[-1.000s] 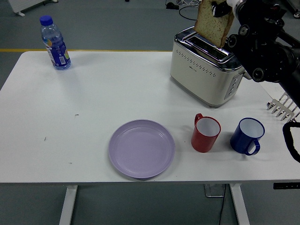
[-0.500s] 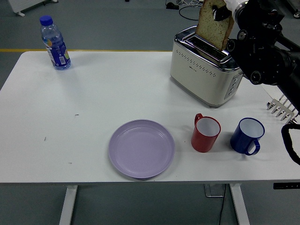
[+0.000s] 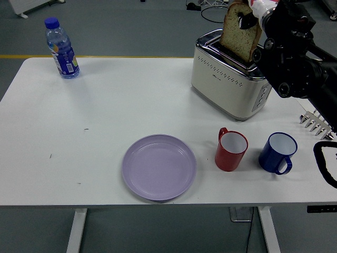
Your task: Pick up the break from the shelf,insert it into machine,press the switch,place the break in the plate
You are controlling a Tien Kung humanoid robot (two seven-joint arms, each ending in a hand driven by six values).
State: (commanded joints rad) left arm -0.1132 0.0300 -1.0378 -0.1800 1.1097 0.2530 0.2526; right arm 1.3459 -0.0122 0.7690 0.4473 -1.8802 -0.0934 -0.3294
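The brown slice of bread [image 3: 239, 30] has come lower over the past second, its bottom edge now dipping into a slot of the cream and chrome toaster [image 3: 230, 80] near the table's far right edge. The black right hand [image 3: 251, 16] gripping its top has sunk with it and shifted slightly left.

Plate [image 3: 159, 167] front centre; two mugs [image 3: 230, 149] right; toaster [image 3: 230, 80] behind; bottle [image 3: 61, 48] far left.

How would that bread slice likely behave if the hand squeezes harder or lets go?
The bread slice, pinched near its top by the right hand, looks thin and porous, so probably light and easily dented or torn. Its lower edge sits at the toaster slot; released, it would likely drop in.
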